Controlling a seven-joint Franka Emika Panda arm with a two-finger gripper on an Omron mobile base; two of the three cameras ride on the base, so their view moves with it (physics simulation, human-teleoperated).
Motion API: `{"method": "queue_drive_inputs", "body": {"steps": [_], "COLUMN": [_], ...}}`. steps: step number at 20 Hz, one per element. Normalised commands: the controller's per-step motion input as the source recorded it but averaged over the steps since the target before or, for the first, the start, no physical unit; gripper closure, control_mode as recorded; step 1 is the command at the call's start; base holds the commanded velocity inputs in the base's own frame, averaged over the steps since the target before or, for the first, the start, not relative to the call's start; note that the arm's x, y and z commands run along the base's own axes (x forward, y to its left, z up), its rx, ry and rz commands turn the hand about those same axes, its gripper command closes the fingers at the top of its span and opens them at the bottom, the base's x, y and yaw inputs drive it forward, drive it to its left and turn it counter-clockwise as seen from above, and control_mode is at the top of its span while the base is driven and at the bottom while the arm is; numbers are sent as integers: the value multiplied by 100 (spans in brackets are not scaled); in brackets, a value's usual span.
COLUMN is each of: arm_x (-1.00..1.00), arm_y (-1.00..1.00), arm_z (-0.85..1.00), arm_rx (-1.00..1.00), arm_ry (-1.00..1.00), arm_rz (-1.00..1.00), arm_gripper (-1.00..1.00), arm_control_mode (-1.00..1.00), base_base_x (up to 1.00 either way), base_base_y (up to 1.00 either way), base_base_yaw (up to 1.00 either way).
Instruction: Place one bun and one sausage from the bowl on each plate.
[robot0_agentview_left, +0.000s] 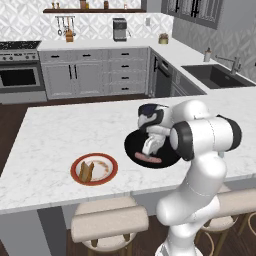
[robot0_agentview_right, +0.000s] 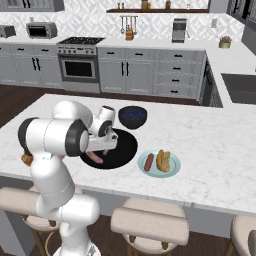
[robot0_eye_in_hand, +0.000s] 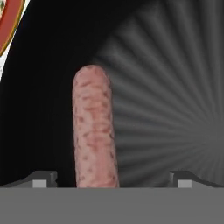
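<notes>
One pinkish-brown sausage (robot0_eye_in_hand: 94, 127) lies in the wide black bowl (robot0_eye_in_hand: 170, 83); it also shows at the bowl's near side (robot0_agentview_left: 149, 159) (robot0_agentview_right: 94, 158). My gripper (robot0_eye_in_hand: 111, 180) hangs open just above it, one fingertip on each side of the sausage's near end, touching nothing. From the base, the gripper (robot0_agentview_left: 149, 150) points down into the bowl (robot0_agentview_left: 167, 159). The red-rimmed cream plate (robot0_agentview_left: 111, 172) holds one bun (robot0_agentview_left: 86, 171). On the pale blue plate (robot0_agentview_right: 173, 169) lie a sausage (robot0_agentview_right: 149, 161) and a bun (robot0_agentview_right: 163, 160).
A small deep dark-blue bowl (robot0_agentview_right: 132, 116) stands just behind the black bowl (robot0_agentview_right: 122, 150). The white marble counter (robot0_agentview_left: 55, 135) stretches wide to the left and back. Stools (robot0_agentview_left: 107, 222) stand below its near edge. The red-rimmed plate's edge (robot0_eye_in_hand: 8, 22) sits at the hand view's top left.
</notes>
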Motion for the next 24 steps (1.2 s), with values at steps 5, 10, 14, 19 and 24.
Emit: {"method": "queue_drive_inputs", "body": {"steps": [5, 10, 14, 19, 24], "arm_x": [0, 0, 0, 0, 0], "arm_y": [0, 10, 6, 11, 7], "arm_z": [-25, -28, -20, -23, -16], "arm_rx": [0, 0, 0, 0, 1], "arm_ry": [0, 0, 0, 0, 0], "arm_rz": [0, 0, 0, 0, 0], "arm_gripper": [-100, -100, -100, 100, 100], "arm_control_mode": [-100, -100, -100, -100, -100], "base_base_x": [0, 0, 0, 0, 0], "base_base_y": [0, 0, 0, 0, 0], "base_base_yaw": [0, 0, 0, 0, 0]}}
